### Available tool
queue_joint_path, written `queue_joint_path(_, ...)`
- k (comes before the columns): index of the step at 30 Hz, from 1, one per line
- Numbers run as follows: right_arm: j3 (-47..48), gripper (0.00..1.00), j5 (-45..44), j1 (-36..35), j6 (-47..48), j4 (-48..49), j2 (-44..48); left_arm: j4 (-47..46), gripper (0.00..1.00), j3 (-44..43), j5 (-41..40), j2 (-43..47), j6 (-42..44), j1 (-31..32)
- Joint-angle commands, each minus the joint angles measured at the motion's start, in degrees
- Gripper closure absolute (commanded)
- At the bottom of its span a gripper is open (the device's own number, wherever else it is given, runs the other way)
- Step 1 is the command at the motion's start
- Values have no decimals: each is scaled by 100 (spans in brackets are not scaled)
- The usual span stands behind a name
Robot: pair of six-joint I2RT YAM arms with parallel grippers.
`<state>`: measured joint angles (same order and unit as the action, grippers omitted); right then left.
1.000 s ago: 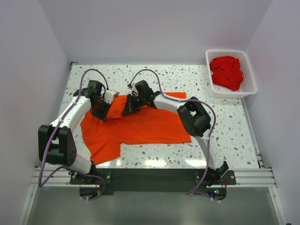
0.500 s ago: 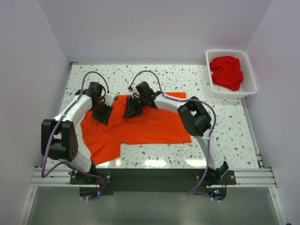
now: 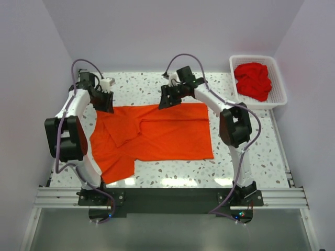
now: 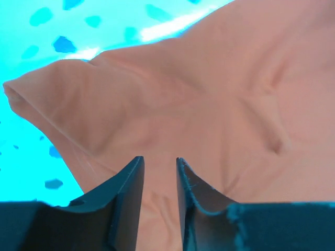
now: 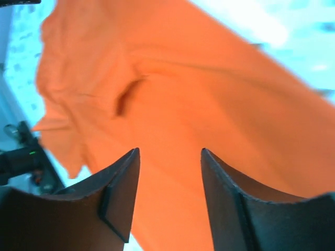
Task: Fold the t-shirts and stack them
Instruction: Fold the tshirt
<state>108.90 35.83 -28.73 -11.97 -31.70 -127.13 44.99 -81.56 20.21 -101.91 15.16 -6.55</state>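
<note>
A bright orange-red t-shirt (image 3: 157, 133) lies spread on the speckled table, its left part creased and one sleeve hanging toward the near left. My left gripper (image 3: 103, 99) hovers over the shirt's far left corner, jaws open, nothing between them (image 4: 159, 159); only cloth (image 4: 225, 89) shows beyond. My right gripper (image 3: 168, 98) is above the far edge near the middle, also open and empty (image 5: 170, 151), with the shirt (image 5: 183, 89) below it. Deeper red t-shirts (image 3: 253, 80) lie bunched in the basket.
The white lattice basket (image 3: 280, 78) stands at the far right corner of the table. Walls close in on the left, back and right. Bare speckled tabletop (image 3: 246, 157) lies to the right of the shirt and along the near edge.
Both grippers went from shut on the shirt's middle to open, letting it go. They moved away to the far edge, and the shirt's far part now lies spread flat.
</note>
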Motion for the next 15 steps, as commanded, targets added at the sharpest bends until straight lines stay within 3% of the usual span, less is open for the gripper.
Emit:
queue_joint_path(1, 439, 48, -593, 455, 1116, -1083, 198, -667, 66, -299, -262, -513, -521, -294)
queue_joint_path(9, -96, 65, -2403, 966, 1943, -1155, 154, -1212, 71, -730, -1079, -1445, -865, -514)
queue_joint_path(15, -317, 70, -3406, 1159, 2304, -987, -179, -1274, 77, -844, -1431, -2096, -953, -584)
